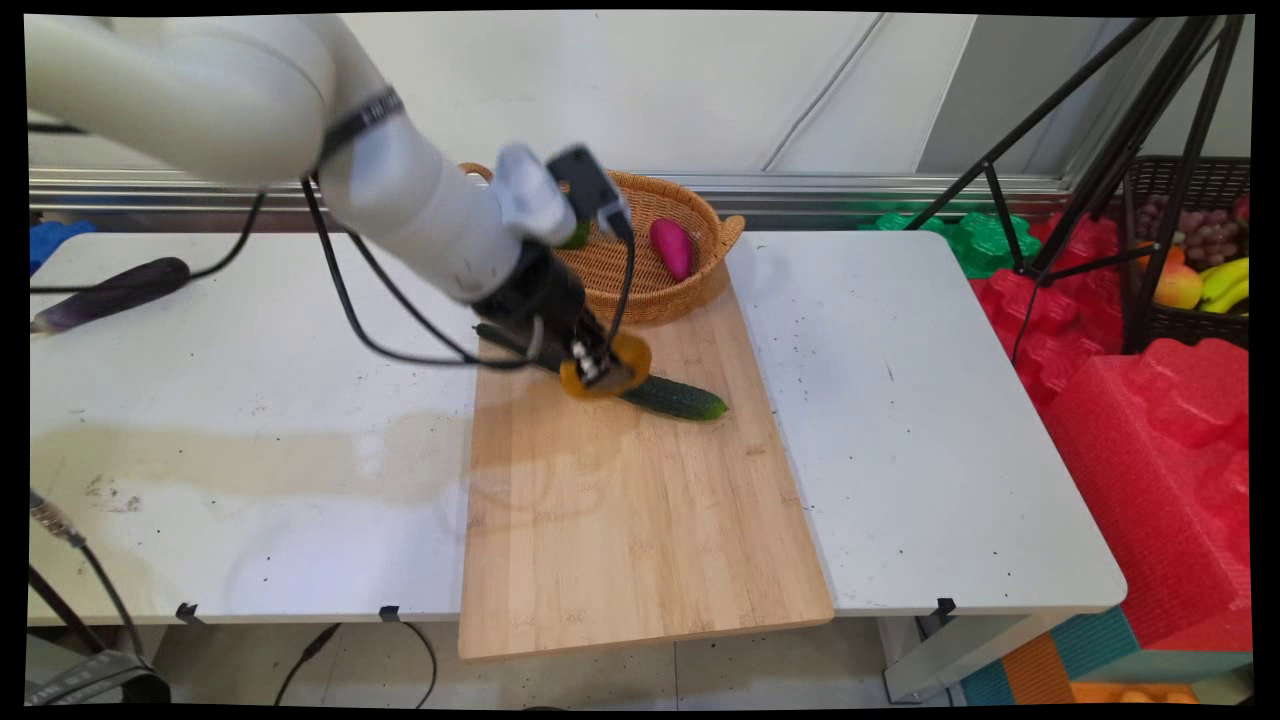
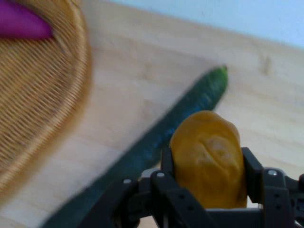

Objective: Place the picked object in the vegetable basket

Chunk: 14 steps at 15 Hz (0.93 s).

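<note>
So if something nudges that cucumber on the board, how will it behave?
The cucumber is long and round, lying flat on the smooth board, so it would probably roll sideways. It looks straight, likely stiff. Its glossy skin may be slippery.

A pale panelled wall (image 1: 700, 90) ran along twelve o'clock behind the white table (image 1: 930, 420). At two o'clock stood a black tripod (image 1: 1120, 130); red foam blocks (image 1: 1150, 440) filled three o'clock beside it.

Robot lab — tripod (image 1: 1120, 130), foam mats (image 1: 1150, 420), white table (image 1: 900, 400).
</note>
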Each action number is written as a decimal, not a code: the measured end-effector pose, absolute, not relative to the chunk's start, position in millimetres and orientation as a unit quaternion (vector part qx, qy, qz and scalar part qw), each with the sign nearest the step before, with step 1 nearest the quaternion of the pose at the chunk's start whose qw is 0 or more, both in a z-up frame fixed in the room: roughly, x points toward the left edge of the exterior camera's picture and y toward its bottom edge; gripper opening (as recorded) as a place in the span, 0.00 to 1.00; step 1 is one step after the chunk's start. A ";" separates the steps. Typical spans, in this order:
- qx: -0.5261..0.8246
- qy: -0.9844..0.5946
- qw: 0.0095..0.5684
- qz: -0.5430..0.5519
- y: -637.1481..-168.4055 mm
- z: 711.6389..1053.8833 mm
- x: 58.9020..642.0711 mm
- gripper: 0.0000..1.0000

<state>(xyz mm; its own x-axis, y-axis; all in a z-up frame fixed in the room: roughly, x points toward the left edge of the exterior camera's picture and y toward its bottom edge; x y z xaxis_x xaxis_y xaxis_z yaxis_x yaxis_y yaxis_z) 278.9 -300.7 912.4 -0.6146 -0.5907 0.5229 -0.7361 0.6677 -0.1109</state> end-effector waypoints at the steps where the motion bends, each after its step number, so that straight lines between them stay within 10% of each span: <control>1: 0.376 -0.880 0.235 0.171 -306.6 926.7 281.9 0.00; 14: 0.386 -0.851 0.236 0.267 -446.8 975.9 310.4 0.00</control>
